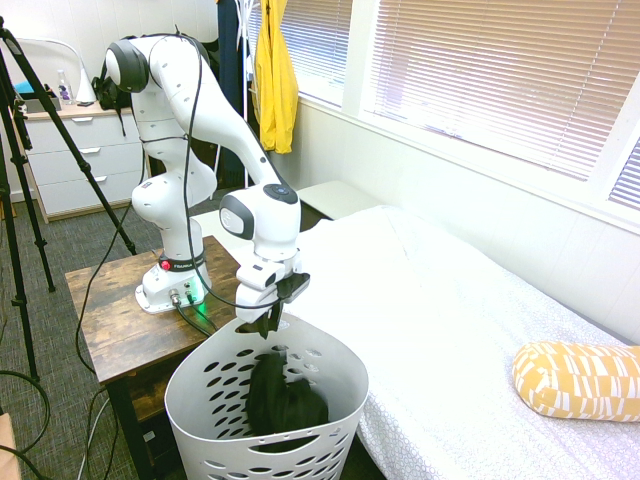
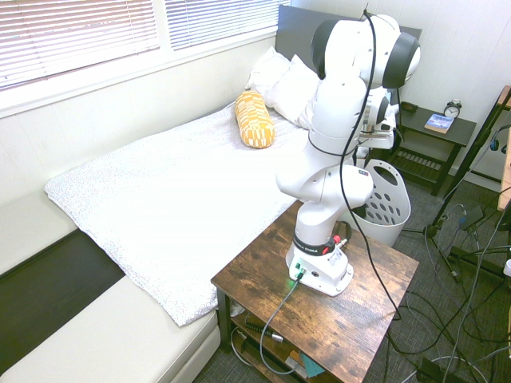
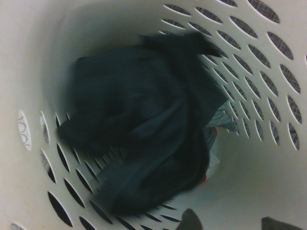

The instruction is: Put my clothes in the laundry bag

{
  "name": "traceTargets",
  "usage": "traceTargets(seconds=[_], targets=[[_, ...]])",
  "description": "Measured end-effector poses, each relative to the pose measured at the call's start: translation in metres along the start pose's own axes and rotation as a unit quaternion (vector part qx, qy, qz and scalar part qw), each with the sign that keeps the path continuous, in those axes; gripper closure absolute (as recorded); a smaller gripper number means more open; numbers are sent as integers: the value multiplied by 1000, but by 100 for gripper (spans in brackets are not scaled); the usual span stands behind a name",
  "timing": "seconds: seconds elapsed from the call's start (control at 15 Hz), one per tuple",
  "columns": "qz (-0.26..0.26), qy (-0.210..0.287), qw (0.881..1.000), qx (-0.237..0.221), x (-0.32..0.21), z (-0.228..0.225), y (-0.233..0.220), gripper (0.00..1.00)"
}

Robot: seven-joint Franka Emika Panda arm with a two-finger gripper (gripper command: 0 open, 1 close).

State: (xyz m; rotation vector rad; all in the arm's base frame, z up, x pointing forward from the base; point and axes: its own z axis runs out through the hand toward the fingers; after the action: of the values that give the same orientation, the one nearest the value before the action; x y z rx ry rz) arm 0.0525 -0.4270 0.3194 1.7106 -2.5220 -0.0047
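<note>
The wide white-quilted bed [image 1: 470, 330] filled most of the room, and the tall white plastic laundry basket with oval holes [image 1: 215, 400] stood on the floor hard against its near corner, just beside the dark wooden bench [image 1: 110, 320] that bore the arm. In the second exterior view only part of the basket [image 2: 391, 209] showed behind the arm.

The soft black fabric garment [image 1: 283, 400] was still dropping into the basket, below the rim; the wrist view showed it [image 3: 144, 120] crumpled against the holed wall, some way down towards the bottom. Judged from that, the main part of the job looked nearly done: the clothes were dropping into the bag, and little remained beyond clearing the arm away.

The claw [image 1: 268, 318] hung pointing down over the basket's mouth, just above the rim. Its jaws looked partly apart, with nothing between them.
</note>
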Motion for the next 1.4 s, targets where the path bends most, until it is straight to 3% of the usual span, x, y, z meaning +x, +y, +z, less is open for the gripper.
traceTargets(seconds=[0.2,0.47,0.67,0.87,1.2,1.4], targets=[[-32,8,999,22,-10,-29,-11,0],[-136,35,988,64,-77,-107,-65,0],[-246,49,963,97,-186,-143,-140,0],[-325,53,937,112,-291,-155,-207,0],[-440,44,890,109,-430,-139,-304,0],[-496,32,862,99,-507,-135,-332,0]])
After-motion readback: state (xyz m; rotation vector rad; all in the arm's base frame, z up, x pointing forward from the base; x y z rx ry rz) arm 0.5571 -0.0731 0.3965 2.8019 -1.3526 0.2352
